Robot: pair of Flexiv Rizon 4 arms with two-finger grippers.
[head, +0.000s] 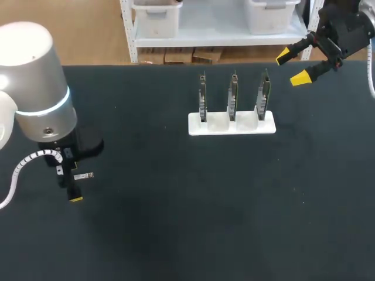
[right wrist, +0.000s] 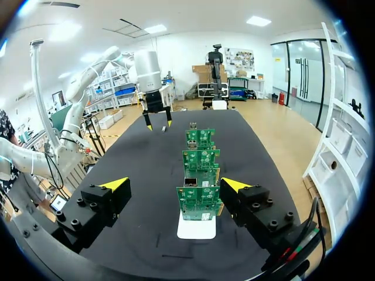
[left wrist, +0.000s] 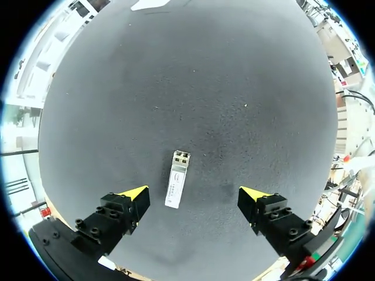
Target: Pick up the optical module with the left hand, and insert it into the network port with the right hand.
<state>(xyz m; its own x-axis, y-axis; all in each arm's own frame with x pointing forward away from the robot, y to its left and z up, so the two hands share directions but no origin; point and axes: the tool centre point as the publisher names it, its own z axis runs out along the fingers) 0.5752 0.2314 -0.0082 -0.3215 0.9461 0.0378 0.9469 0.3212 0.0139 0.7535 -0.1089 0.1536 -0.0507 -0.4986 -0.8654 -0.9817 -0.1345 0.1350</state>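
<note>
As the left tool (left wrist: 194, 196) hangs open over the table (left wrist: 193, 88), the module (left wrist: 176, 178) lies flat between its fingers (left wrist: 133, 194), ungripped. The pick-up step is in hand, calling for a descent and squeeze. Beyond the boards (head: 231, 96), the right tool (head: 292, 66) hovers open.

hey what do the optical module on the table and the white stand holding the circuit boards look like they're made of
The optical module looks like metal: a silvery, slightly shiny casing with a pale label on top. The white stand is probably plastic: evenly white and matte with no glints, though the look leaves that open.
</note>
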